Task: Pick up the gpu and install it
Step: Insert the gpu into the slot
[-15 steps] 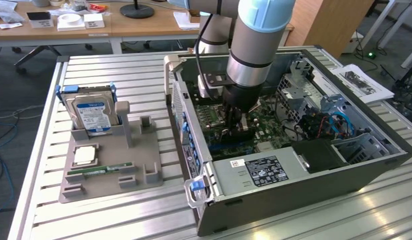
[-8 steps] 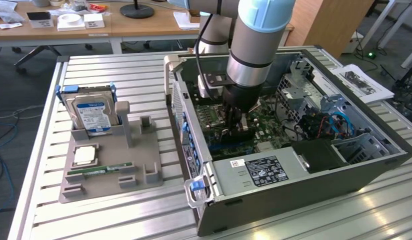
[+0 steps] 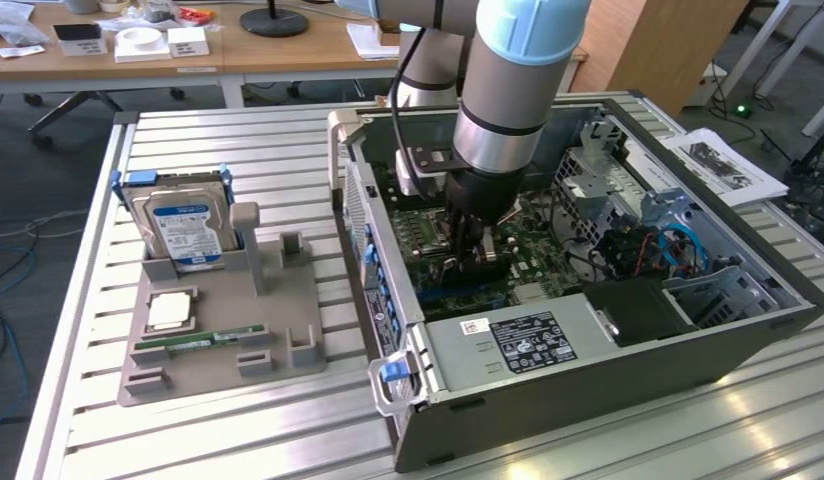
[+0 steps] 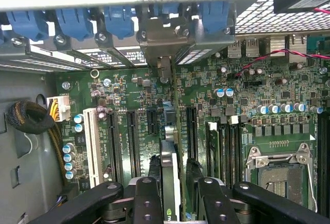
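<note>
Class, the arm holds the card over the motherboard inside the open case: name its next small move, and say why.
Probably opening the gripper to release the card: the end effector grips the gpu edge-on above the motherboard slots, its bracket end toward the rear openings.

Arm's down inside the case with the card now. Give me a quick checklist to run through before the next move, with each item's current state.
1. Card in grip: ok. The gripper is shut on the gpu, held edge-on.
2. Card over the motherboard: ok, among the expansion slots.
3. Seated in a slot: cannot tell, the bottom edge is hidden.
4. End bracket at the rear wall: ok, beside the blue latches.
5. Loose cables: ok, the red-black wire lies apart from the card.
6. Arm clear of the case walls: ok in the exterior view.
</note>
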`<state>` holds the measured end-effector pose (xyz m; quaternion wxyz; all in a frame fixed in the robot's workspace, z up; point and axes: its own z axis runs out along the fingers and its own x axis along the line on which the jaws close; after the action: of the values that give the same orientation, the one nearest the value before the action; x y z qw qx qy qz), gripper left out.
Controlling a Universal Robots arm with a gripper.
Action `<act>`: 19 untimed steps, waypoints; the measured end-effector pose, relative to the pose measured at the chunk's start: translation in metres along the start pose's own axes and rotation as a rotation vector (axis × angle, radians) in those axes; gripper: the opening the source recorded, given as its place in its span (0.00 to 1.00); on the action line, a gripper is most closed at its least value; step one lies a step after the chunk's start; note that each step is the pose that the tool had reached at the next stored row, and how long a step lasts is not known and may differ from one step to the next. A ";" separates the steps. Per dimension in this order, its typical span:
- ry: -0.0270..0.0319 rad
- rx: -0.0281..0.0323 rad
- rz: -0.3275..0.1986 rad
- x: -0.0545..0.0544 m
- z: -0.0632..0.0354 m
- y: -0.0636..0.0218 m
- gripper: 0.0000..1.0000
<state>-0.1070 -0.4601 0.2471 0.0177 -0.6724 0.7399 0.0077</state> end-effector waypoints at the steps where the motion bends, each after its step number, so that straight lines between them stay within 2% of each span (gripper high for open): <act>1: 0.0001 -0.0001 0.000 0.000 0.0000 0.0000 0.33; 3: 0.0001 0.0000 0.000 0.000 0.0000 0.0000 0.40; 4: 0.0002 0.0000 0.000 0.000 0.0000 0.0000 0.40; 5: 0.0002 0.0000 0.000 0.000 0.0000 0.0000 0.46; 13: 0.0001 0.0001 0.000 0.000 0.0000 0.0000 0.45; 14: 0.0002 0.0000 0.000 0.000 0.0000 0.0000 0.38; 19: 0.0004 0.0000 0.000 0.000 -0.0001 0.0000 0.36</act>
<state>-0.1070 -0.4601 0.2472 0.0176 -0.6724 0.7399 0.0076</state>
